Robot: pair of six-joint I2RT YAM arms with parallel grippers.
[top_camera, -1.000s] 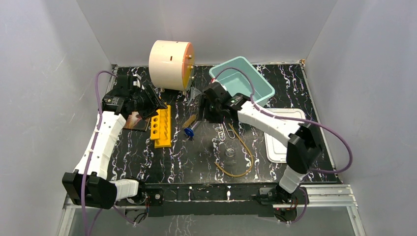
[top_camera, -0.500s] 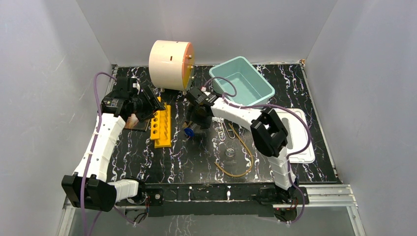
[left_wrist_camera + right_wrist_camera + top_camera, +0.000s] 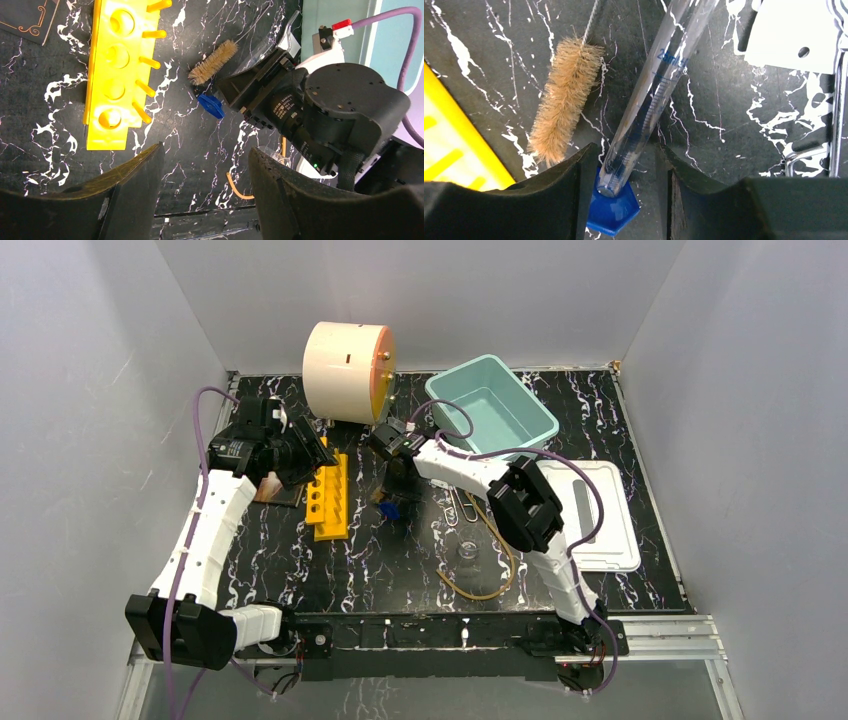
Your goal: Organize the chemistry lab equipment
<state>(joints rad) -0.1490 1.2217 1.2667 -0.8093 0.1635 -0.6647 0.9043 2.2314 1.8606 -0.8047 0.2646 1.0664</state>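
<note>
Clear, glossy graduated cylinder (image 3: 649, 95) on a matt blue plastic foot (image 3: 610, 212); tan, rough-bristled brush (image 3: 561, 100) on twisted wire; smooth yellow plastic tube rack (image 3: 115, 75); black, white-veined marble-look desk (image 3: 724, 125).

Looking like a robot test cell doubling as a mock chem lab: plain grey walls (image 3: 100, 390) boxing in a black marbled counter (image 3: 620, 430), robot arms (image 3: 215, 525) sitting by an alum. rail (image 3: 660, 640), w/ yellow tube rack (image 3: 328, 496), grad. glass cylinder (image 3: 651, 95) & bristle brush (image 3: 561, 102) lying about.

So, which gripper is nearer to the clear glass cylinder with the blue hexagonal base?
Right. The right gripper straddles the cylinder near its blue base; the left gripper hangs apart, beside the yellow tube rack.
</note>
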